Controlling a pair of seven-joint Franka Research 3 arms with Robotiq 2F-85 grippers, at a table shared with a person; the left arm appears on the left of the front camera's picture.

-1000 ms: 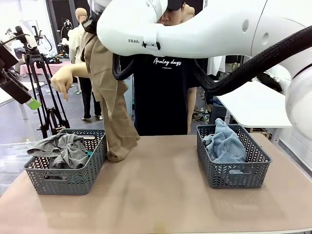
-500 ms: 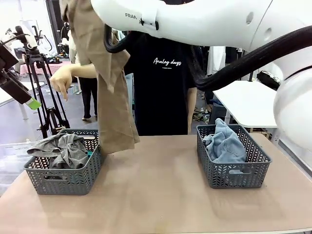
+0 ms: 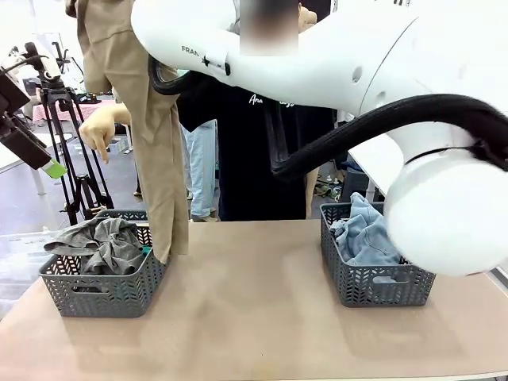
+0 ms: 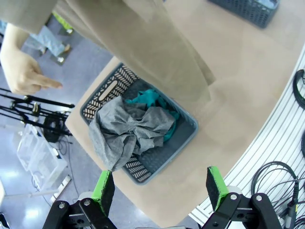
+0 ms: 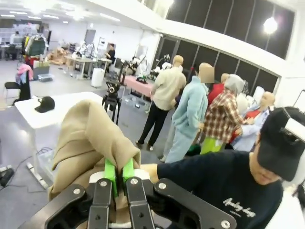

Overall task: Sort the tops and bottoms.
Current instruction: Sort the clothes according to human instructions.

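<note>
The khaki top (image 3: 147, 135) is hanging high over the counter (image 3: 254, 317), its lower edge dangling just above the far right corner of the left basket (image 3: 107, 294). In the right wrist view the right gripper (image 5: 119, 174) is pinching a bunched fold of this top (image 5: 88, 138), its jaws clamped together on the cloth. In the left wrist view the same top (image 4: 143, 47) is draping across the upper part of the picture, above that basket (image 4: 186, 138).

Inside the left basket the grey top (image 3: 99, 242) is lying crumpled on top, and the teal top (image 4: 157, 102) is peeking out from under it on the side nearer the hanging cloth. A sliver of teal (image 3: 146, 250) is also showing at the basket's right rim in the front view.

Well to the right of the left basket, the right basket (image 3: 381, 286) is holding the denim bottoms (image 3: 367, 234), heaped above its rim.

The left gripper (image 4: 159, 188) is hovering high up beyond the left basket's left side, its jaws standing wide apart with nothing between them.

Behind the left basket, a person's hand (image 3: 99, 131) is pointing downward towards it, just beside the hanging top. The person (image 3: 262, 151) is standing at the counter's far side, behind the right arm (image 3: 317, 55), which is reaching across towards the left basket.
</note>
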